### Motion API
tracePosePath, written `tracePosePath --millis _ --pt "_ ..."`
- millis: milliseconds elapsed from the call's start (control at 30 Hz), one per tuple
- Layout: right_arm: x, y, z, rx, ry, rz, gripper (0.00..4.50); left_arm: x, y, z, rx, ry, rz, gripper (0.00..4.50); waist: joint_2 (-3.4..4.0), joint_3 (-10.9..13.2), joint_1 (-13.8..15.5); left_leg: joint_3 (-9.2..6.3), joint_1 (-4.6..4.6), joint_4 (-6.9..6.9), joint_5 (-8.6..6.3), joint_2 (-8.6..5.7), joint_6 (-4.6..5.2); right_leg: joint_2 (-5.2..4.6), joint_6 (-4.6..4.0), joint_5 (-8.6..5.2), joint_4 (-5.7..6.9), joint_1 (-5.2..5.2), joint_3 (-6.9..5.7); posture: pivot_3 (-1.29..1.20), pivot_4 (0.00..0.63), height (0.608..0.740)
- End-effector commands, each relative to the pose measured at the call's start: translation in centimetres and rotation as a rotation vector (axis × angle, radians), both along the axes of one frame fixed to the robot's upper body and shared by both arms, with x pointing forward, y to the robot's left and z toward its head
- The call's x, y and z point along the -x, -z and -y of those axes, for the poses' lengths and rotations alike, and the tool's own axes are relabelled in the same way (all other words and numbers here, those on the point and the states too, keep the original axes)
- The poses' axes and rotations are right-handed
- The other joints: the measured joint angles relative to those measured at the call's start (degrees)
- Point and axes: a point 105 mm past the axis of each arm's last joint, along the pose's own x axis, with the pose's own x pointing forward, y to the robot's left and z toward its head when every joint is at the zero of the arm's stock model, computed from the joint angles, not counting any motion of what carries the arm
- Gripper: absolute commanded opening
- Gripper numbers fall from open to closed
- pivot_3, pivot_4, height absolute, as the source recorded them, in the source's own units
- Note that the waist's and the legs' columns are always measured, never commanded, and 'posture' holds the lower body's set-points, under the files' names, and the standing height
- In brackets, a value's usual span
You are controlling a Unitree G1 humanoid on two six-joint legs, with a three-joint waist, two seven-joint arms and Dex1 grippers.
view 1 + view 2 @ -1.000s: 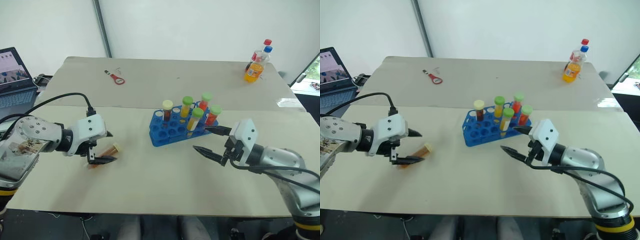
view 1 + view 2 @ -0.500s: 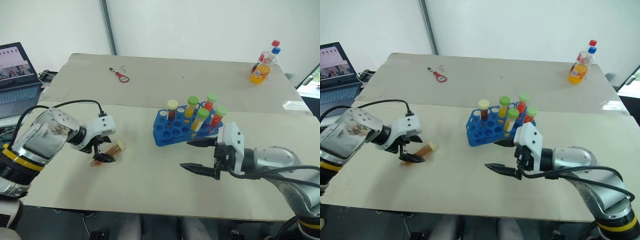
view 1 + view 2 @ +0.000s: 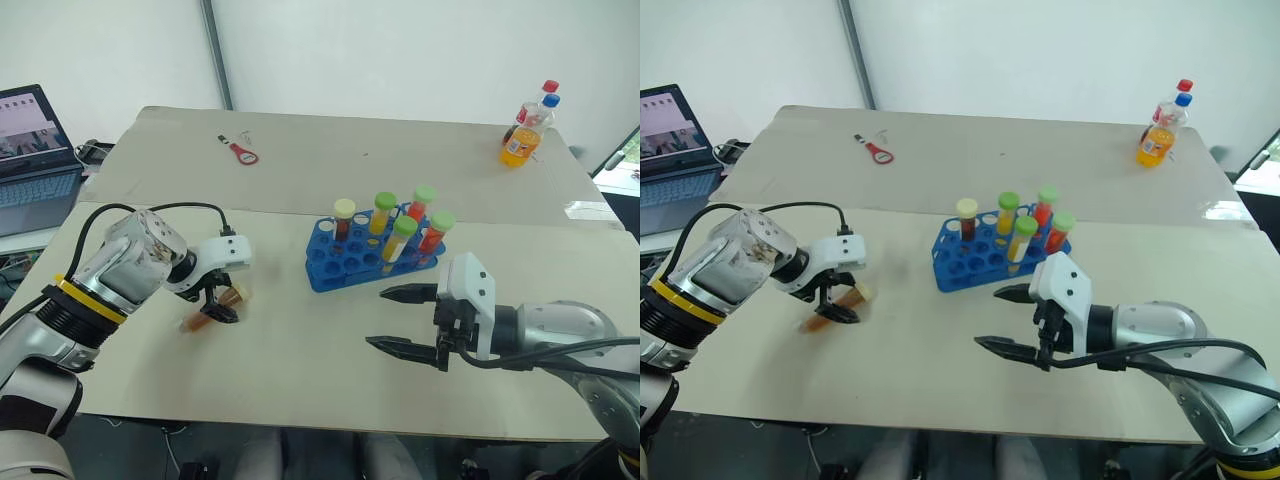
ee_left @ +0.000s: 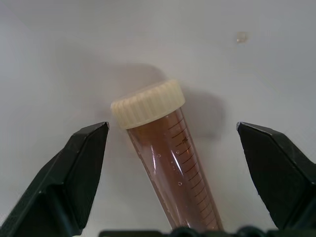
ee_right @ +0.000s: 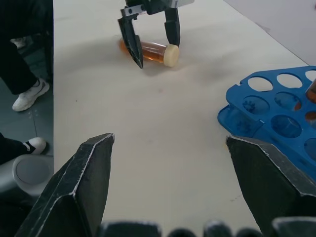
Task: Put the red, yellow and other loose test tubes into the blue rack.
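An amber-brown test tube [image 4: 170, 168] with a cream cap lies on its side on the table, left of the blue rack [image 3: 330, 268]. My left gripper [image 3: 215, 306] points down over it, open, one finger on each side of the tube with a gap on both sides. The right wrist view shows that same gripper [image 5: 153, 42] straddling the tube [image 5: 154, 51]. The rack holds several upright capped tubes with red, yellow and brown liquid. My right gripper [image 3: 378, 317] hovers open and empty in front of the rack, right of centre.
A laptop [image 3: 35, 140] sits at the far left. A red-handled tool [image 3: 241, 153] lies at the back left and two drink bottles [image 3: 527, 130] stand at the back right. A person's shoe [image 5: 28, 95] shows beside the table.
My left gripper has come down over the lying tube, and its fingers now flank it. My right gripper has drawn back from the rack toward the front of the table.
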Motion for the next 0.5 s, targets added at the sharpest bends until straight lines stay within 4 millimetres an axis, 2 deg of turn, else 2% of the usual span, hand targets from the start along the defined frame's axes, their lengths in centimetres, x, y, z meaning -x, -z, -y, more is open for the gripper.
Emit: tracePosePath --millis 33,133,167,267,333,400,500 --pt "0.8 -0.8 0.0 0.017 -0.023 0.028 4.04 0.0 -0.3 -0.2 -0.022 0.024 0.014 2.6 0.0 0.0 0.1 0.0 0.0 0.0 0.0 0.0 0.0 0.0 0.0 0.0 0.01 0.0 0.0 0.0 0.15 0.719" --pt "0.8 -0.9 0.1 0.016 -0.018 0.03 4.04 0.0 0.0 -0.2 -0.03 0.034 0.017 1.16 0.0 0.0 0.1 0.0 0.0 0.02 0.0 0.0 0.0 -0.01 0.0 0.0 0.02 0.0 0.0 0.0 0.15 0.719" --pt "0.7 -1.0 0.1 0.014 -0.015 0.031 4.04 -0.1 0.1 -0.2 -0.032 0.04 0.025 0.89 0.0 0.0 0.1 0.0 0.01 0.02 0.0 0.0 0.0 -0.01 0.0 0.0 0.03 0.0 0.0 0.0 0.15 0.719" --pt "0.6 -1.0 0.3 0.014 -0.006 0.031 4.04 -0.6 -0.3 0.1 -0.019 0.061 0.057 0.87 0.0 0.0 0.1 -0.01 0.02 0.03 0.0 0.0 0.0 0.0 0.0 0.0 0.08 0.0 0.0 0.0 0.15 0.719" --pt "0.7 -1.1 0.4 0.015 0.002 0.035 4.04 -1.0 -1.4 0.7 0.016 0.111 0.092 0.87 0.0 0.0 0.3 -0.01 0.02 0.06 0.0 -0.01 0.0 -0.01 0.0 0.0 0.09 0.01 0.0 0.0 0.15 0.719" --pt "0.8 -1.1 0.7 0.026 0.015 0.042 4.04 -1.1 -3.1 1.7 0.085 0.187 0.118 0.87 -0.01 0.0 0.5 -0.01 0.0 0.09 0.01 -0.02 0.0 -0.02 0.0 0.0 0.09 0.02 -0.01 0.0 0.15 0.719" --pt "0.6 -1.6 1.8 0.035 0.077 0.113 4.04 -1.8 -8.5 4.8 0.322 0.282 0.213 0.87 -0.09 0.0 1.2 -0.06 -0.08 0.15 0.01 -0.03 0.0 -0.03 0.0 0.0 0.09 0.0 -0.09 0.0 0.15 0.719"
